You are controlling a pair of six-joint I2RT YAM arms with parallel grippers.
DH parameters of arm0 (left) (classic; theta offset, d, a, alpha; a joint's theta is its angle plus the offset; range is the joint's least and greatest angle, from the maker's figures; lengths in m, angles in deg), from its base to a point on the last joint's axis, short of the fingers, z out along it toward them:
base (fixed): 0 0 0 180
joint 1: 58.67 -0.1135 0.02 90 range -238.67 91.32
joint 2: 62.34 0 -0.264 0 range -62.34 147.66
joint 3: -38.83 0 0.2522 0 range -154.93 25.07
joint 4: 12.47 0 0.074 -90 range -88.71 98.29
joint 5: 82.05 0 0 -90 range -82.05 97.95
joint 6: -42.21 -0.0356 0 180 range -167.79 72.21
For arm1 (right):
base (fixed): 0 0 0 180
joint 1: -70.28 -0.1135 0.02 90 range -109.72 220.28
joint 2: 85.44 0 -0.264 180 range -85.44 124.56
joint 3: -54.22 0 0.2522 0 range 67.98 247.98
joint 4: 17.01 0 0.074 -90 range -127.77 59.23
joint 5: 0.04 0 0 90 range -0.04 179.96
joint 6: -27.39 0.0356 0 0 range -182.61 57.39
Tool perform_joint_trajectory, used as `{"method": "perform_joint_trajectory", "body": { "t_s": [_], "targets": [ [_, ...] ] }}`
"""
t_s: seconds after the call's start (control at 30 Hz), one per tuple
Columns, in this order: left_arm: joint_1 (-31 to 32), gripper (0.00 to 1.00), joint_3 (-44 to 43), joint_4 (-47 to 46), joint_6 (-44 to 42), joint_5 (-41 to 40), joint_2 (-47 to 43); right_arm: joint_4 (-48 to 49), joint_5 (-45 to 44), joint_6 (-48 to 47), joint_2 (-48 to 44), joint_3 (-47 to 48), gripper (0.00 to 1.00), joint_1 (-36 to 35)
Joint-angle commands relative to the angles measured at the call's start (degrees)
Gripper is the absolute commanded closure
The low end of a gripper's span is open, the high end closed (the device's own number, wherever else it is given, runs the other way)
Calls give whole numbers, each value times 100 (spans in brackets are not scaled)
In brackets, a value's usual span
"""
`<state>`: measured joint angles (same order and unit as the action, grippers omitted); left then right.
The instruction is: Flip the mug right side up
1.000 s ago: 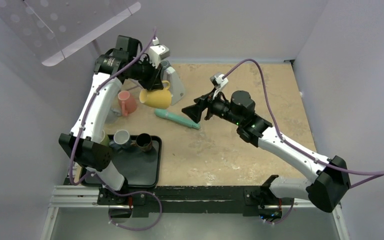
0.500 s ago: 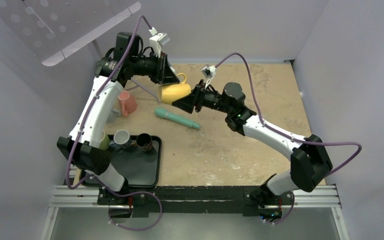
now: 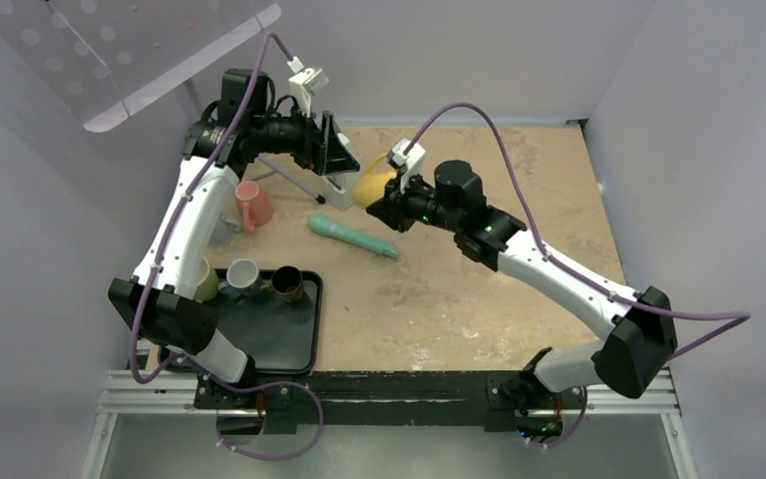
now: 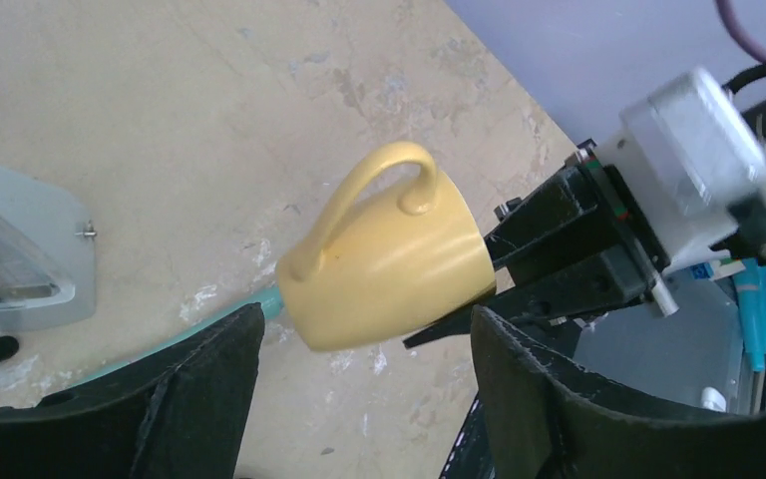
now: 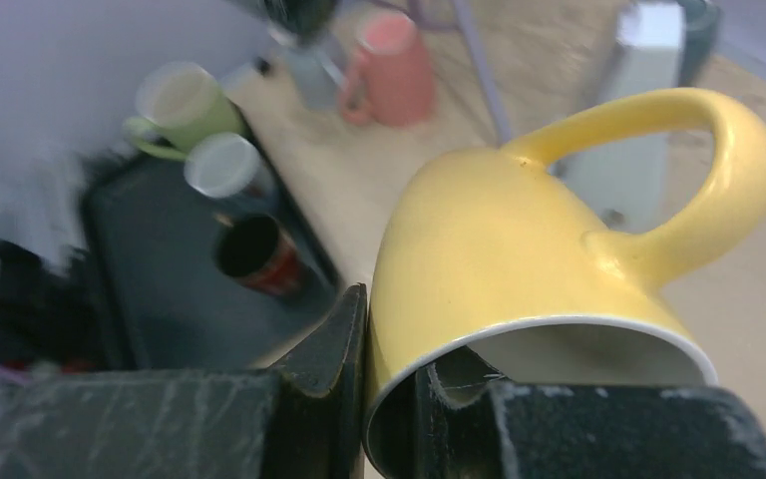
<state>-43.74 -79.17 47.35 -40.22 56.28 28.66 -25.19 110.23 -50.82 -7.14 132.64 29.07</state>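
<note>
The yellow mug hangs in the air on its side over the back of the table, handle up. My right gripper is shut on the mug at its rim. In the right wrist view that gripper has one finger against the outer wall and the other inside the mouth. My left gripper is open. In the left wrist view the mug floats just beyond the left gripper, base end toward it, touching neither finger.
A teal stick lies on the table under the mug. A pink mug and a grey-white device stand at the back left. The black tray at the front left holds small cups, with a green mug among them.
The left gripper opened and let go of the yellow mug. The right gripper came in from the right and shut on the mug's rim.
</note>
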Motion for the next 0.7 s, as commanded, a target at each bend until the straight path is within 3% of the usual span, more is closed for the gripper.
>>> {"method": "perform_joint_trajectory", "body": {
  "t_s": [0.0, 0.1, 0.27, 0.4, 0.67],
  "targets": [
    [-61, 20, -213, 168, -450, -239, -260, -2283, -1854, -3170, -182, 757, 100, -719],
    [66, 20, -390, 398, -833, -535, -194, -3544, -2594, -4054, 111, 1081, 100, -1295],
    [981, 20, -239, 836, -1842, -1468, -114, -4890, -3699, -4733, 756, 1360, 100, -2231],
    [1492, 20, -76, 1074, -2252, -1685, 65, -5155, -3765, -4809, 1206, 1677, 100, -2638],
    [2207, 21, 1033, 1242, -3229, -2347, -68, -5261, -3768, -4730, 1594, 1983, 100, -2804]
  ]
}}
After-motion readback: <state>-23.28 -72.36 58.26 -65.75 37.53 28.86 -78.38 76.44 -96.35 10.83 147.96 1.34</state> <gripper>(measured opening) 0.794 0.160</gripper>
